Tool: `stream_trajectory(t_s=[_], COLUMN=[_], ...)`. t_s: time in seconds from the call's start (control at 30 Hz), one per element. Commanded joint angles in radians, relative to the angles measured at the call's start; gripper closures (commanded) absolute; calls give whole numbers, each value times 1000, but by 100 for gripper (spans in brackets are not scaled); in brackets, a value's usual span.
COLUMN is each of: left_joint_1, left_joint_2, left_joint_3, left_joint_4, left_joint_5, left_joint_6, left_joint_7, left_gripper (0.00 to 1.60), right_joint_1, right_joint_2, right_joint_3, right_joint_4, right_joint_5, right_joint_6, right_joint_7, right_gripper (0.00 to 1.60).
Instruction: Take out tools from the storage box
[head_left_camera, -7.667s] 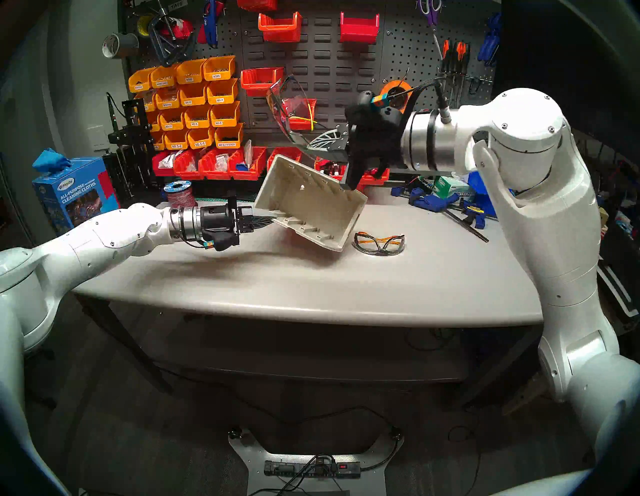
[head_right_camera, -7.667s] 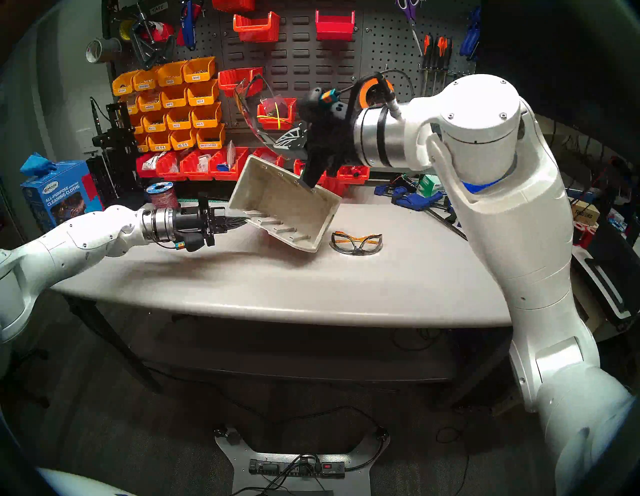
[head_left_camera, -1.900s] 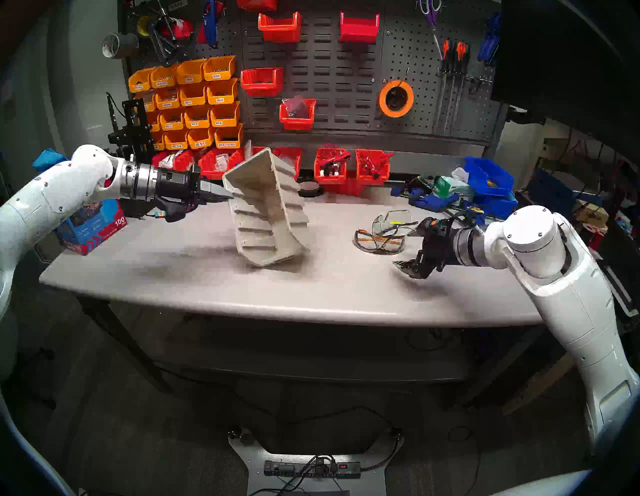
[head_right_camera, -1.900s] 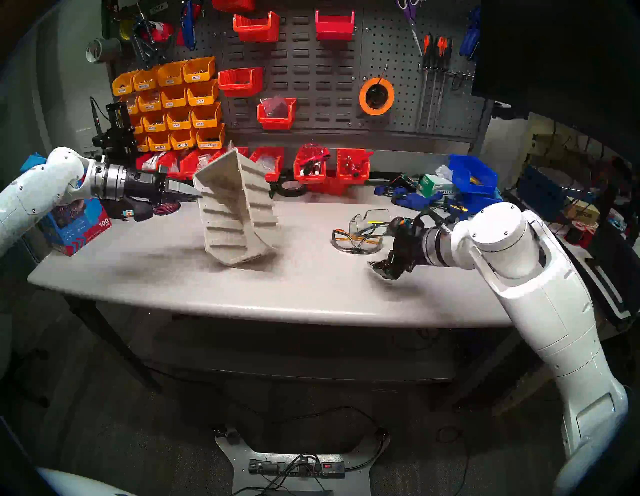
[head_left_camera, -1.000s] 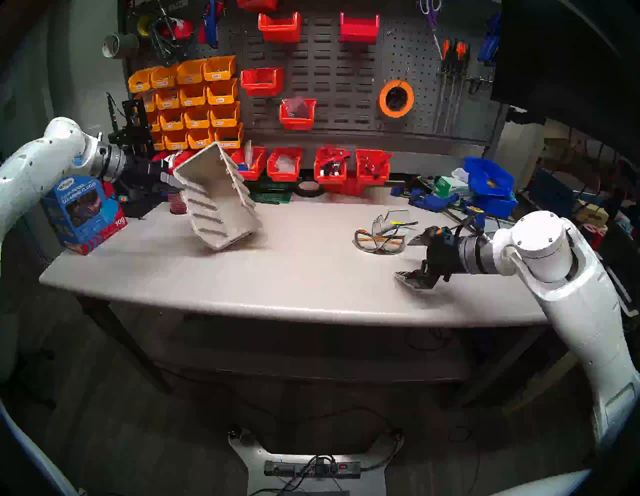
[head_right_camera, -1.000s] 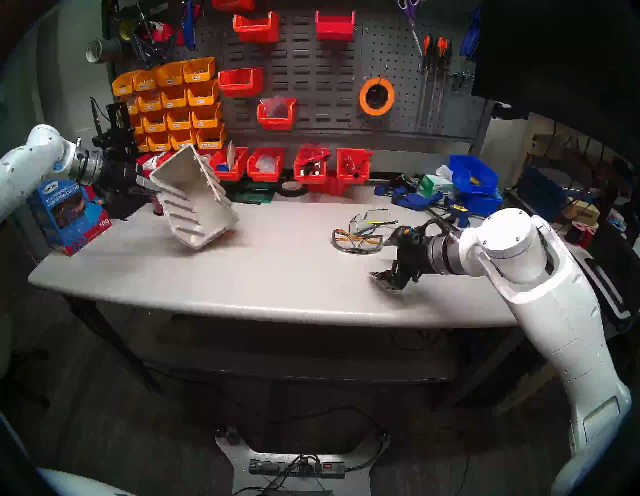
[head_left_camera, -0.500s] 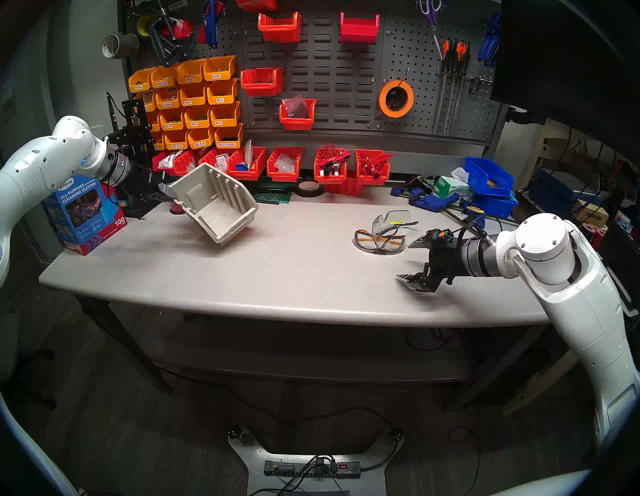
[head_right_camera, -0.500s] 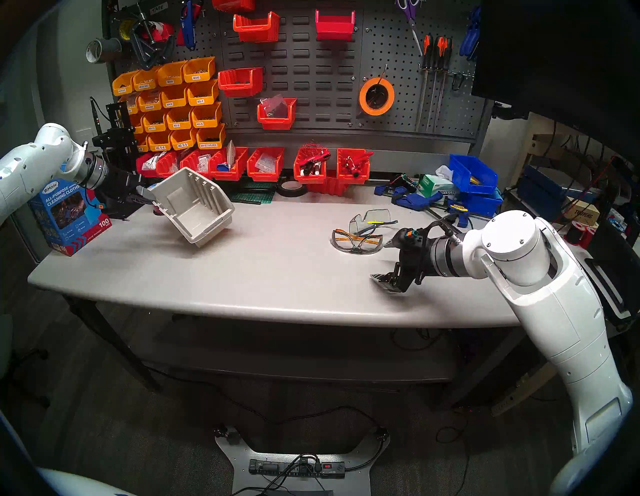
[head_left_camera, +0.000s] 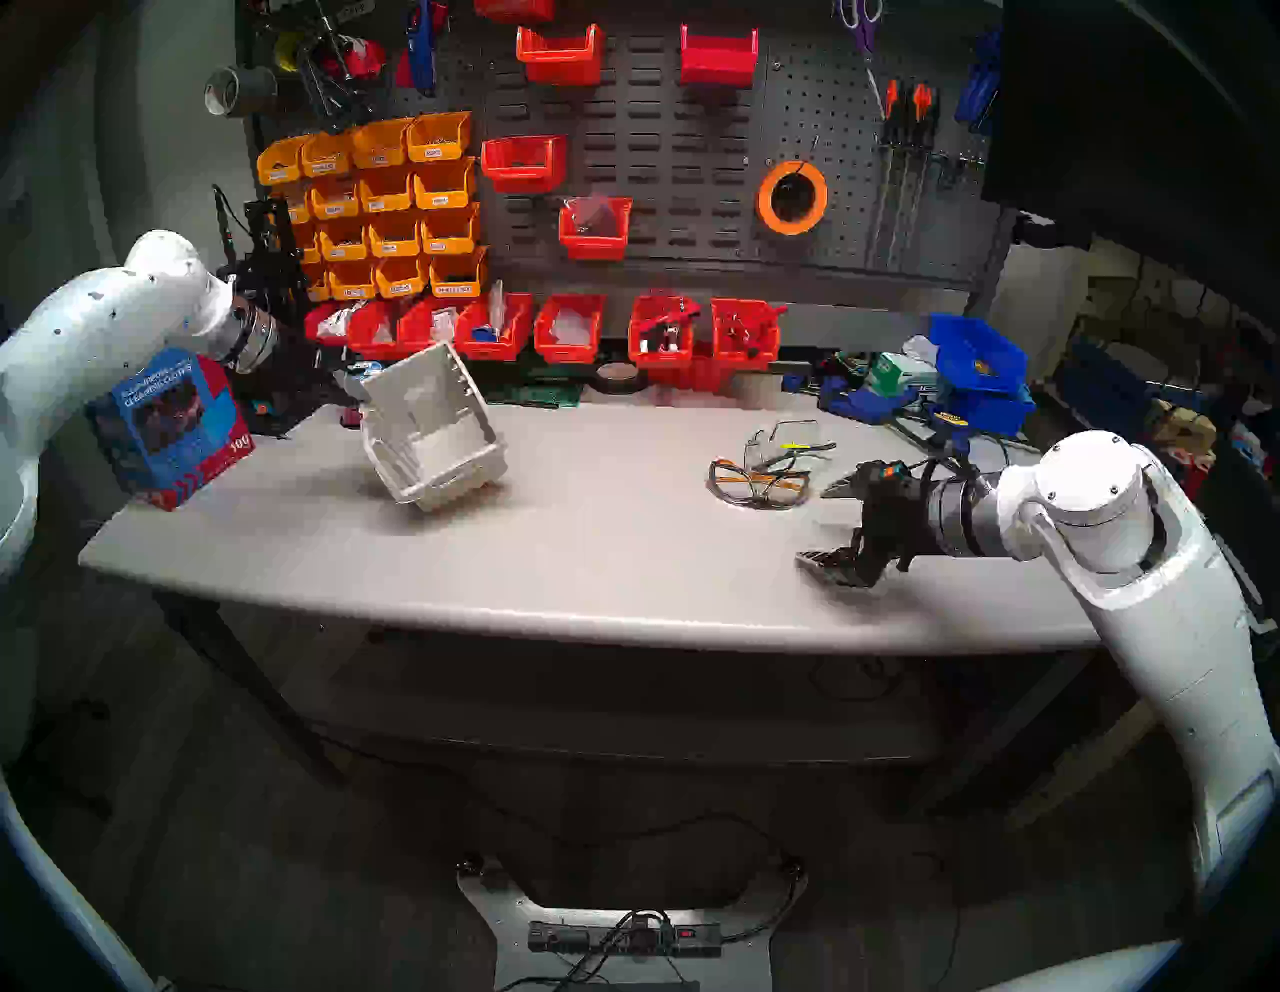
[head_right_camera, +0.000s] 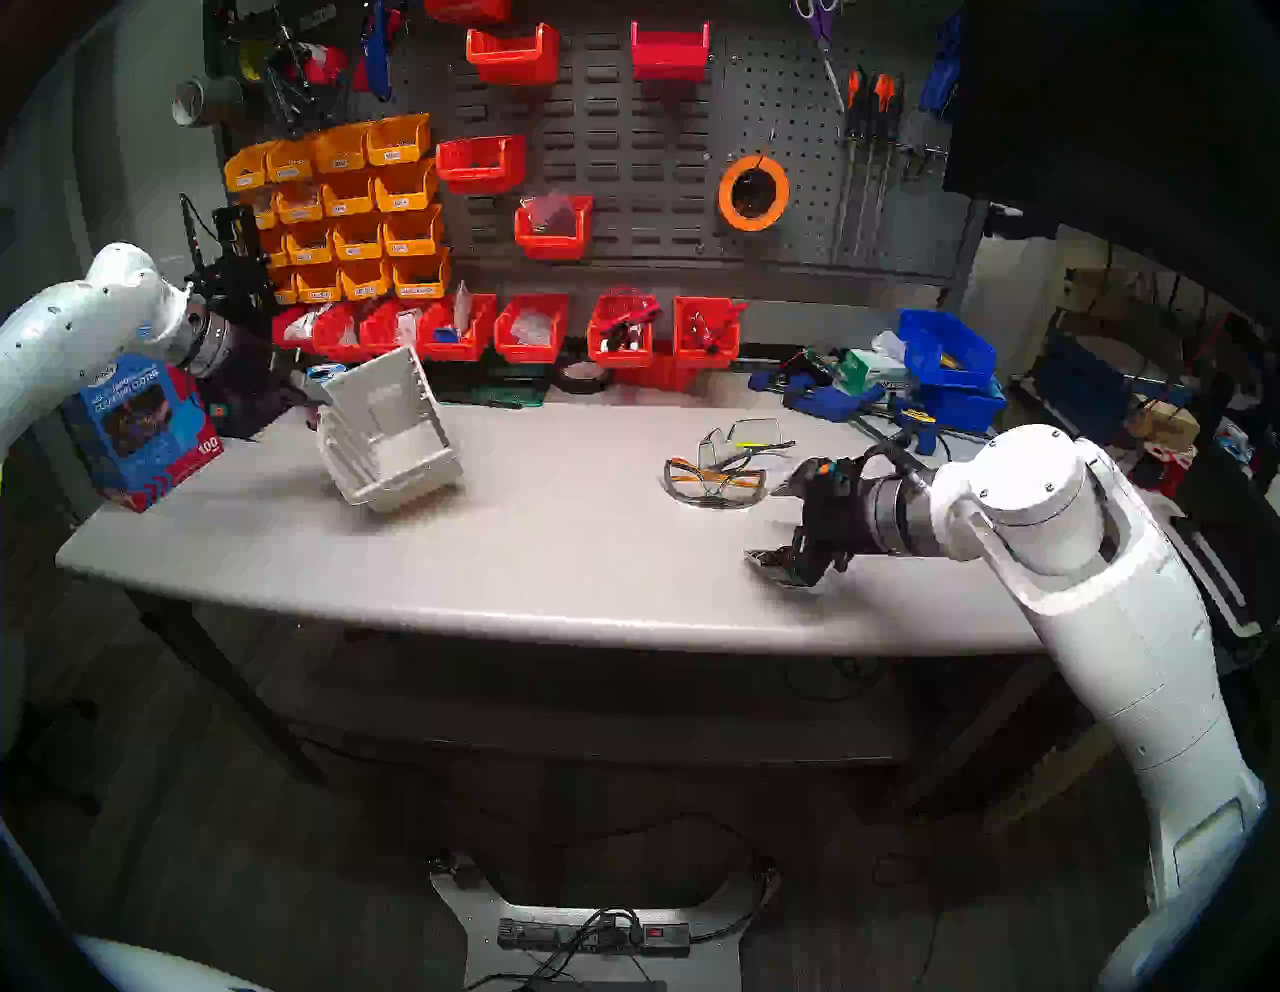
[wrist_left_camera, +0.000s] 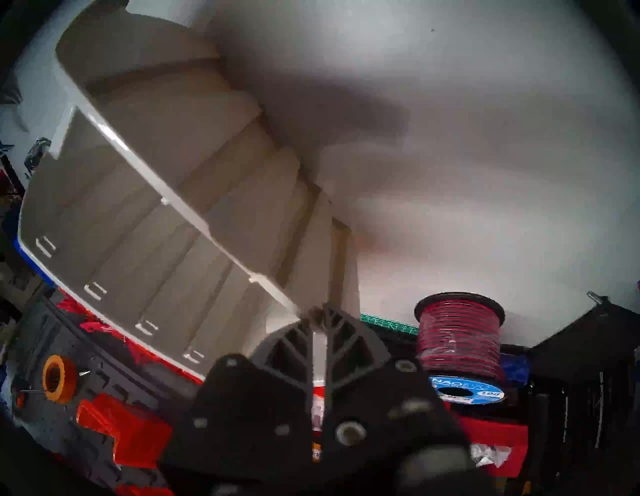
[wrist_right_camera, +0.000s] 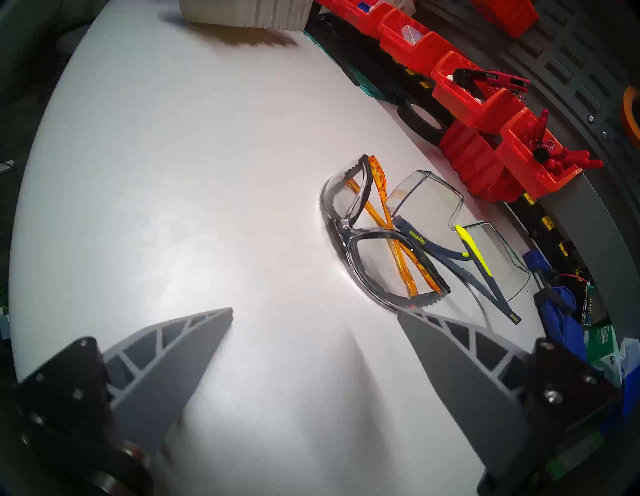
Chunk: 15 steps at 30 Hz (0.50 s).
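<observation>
Landmark: beige storage bin (head_left_camera: 433, 433); held tilted just above grey workbench top (head_left_camera: 589, 540), at its far-left part.

Left of bin: blue cleaning-cloth box (head_left_camera: 170, 429) on workbench corner; left gripper (wrist_left_camera: 320, 318) clenched on bin's rim; red wire spool (wrist_left_camera: 459, 332) just beside gripper.

Behind bin: row of red parts bins (head_left_camera: 568, 336).

Well right of bin: orange-armed safety glasses (wrist_right_camera: 384, 249) on workbench top, grey-and-yellow-armed safety glasses (wrist_right_camera: 460, 242) touching them on far side.

Farther right of bin: right gripper (wrist_right_camera: 315, 311) spread wide, empty, near glasses, low over workbench top.
</observation>
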<state>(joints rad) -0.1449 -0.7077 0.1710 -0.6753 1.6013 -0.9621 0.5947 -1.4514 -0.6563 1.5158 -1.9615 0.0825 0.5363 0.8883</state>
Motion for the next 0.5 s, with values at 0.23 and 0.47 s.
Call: stream_trajectory(t_s=[0.23, 0.47], left_joint_1=[-97, -129], left_joint_2=[-28, -10], left_joint_3=[2, -33], left_joint_4=[30, 2], left_joint_5=[-71, -133], left_joint_6=[2, 2], left_joint_7=[107, 229], left_gripper=[0, 0], right_joint_1=[8, 19], right_joint_2=[7, 5], right_joint_3=[22, 28], right_joint_4=[-5, -2], right_joint_5=[3, 5], right_joint_6=[-20, -33], right_joint_7=[-8, -17], right_gripper=[0, 0])
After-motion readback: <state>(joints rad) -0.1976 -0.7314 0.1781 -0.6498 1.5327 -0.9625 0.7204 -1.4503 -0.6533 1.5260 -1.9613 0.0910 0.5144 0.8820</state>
